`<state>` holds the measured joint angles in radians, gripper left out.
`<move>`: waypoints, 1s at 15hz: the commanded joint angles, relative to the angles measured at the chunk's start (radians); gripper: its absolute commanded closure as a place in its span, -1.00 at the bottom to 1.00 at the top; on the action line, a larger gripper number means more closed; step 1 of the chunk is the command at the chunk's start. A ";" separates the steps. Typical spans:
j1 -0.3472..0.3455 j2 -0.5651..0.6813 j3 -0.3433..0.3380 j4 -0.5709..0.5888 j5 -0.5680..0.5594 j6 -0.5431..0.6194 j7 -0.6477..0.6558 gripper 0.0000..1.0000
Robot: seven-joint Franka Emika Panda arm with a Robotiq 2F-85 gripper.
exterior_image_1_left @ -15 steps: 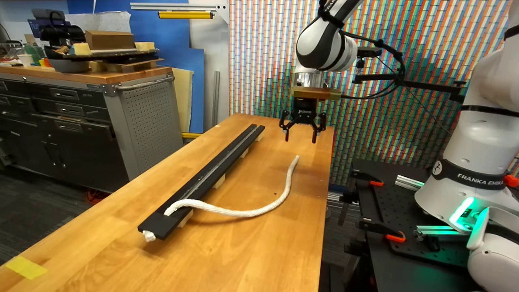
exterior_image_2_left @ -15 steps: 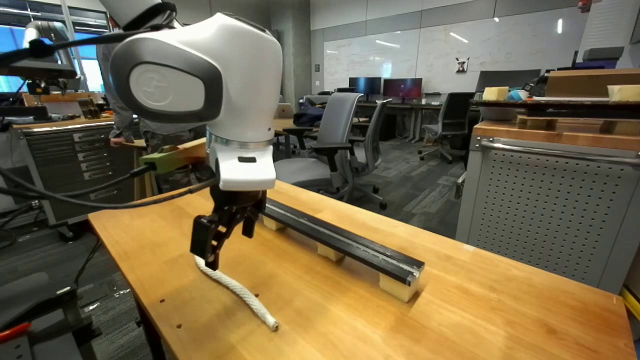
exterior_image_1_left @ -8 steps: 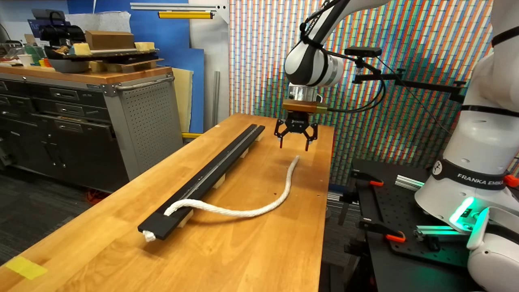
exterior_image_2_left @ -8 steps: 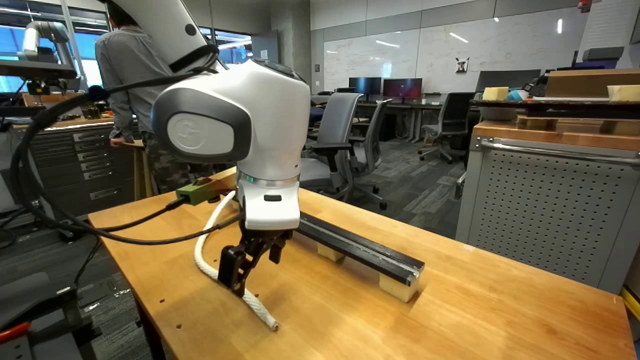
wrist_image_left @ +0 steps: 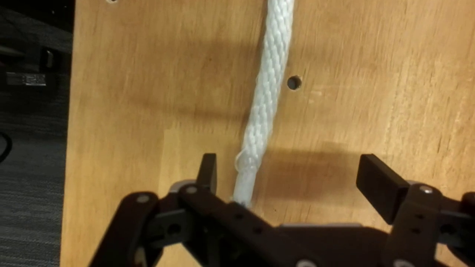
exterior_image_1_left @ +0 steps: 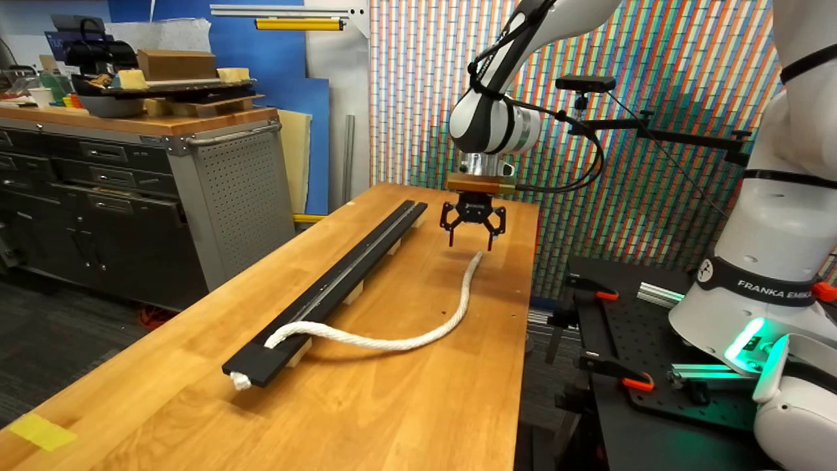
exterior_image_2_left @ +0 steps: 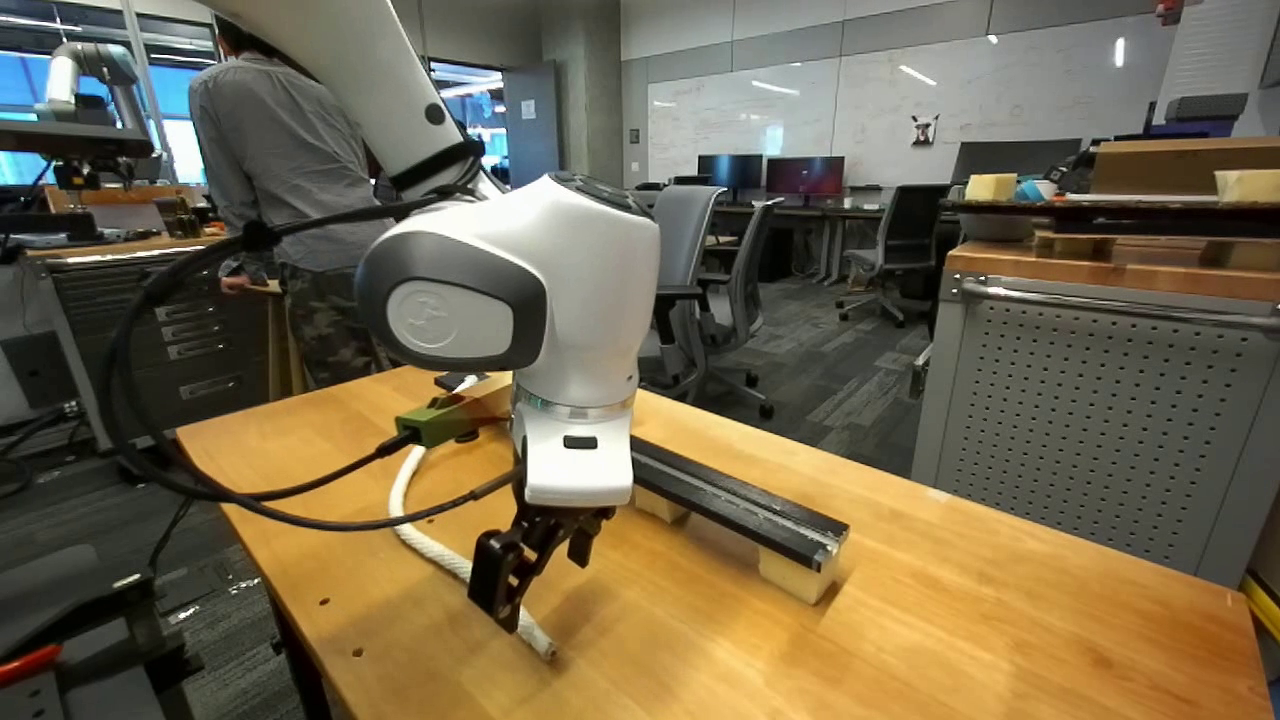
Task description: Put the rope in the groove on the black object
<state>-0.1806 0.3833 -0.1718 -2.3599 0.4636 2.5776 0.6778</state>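
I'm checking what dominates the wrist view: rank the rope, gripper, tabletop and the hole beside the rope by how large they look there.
Tabletop, largest
Gripper, though its closeness enlarges it
Rope
Hole beside the rope, smallest

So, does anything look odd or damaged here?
Two things. In an exterior view, a ragged white tuft sticks out at one end of the bar; I can't tell if it's part of the rope. In the wrist view, a fine loop stands off the rope near its tip, perhaps slight fraying.
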 commanded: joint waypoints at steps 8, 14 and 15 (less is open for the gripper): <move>-0.014 0.059 -0.018 0.033 0.019 -0.016 0.022 0.17; -0.020 0.045 -0.015 0.030 0.028 -0.020 0.016 0.91; -0.024 0.041 -0.011 0.028 0.035 -0.021 0.011 0.99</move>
<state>-0.1909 0.4366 -0.1872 -2.3370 0.4654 2.5767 0.6973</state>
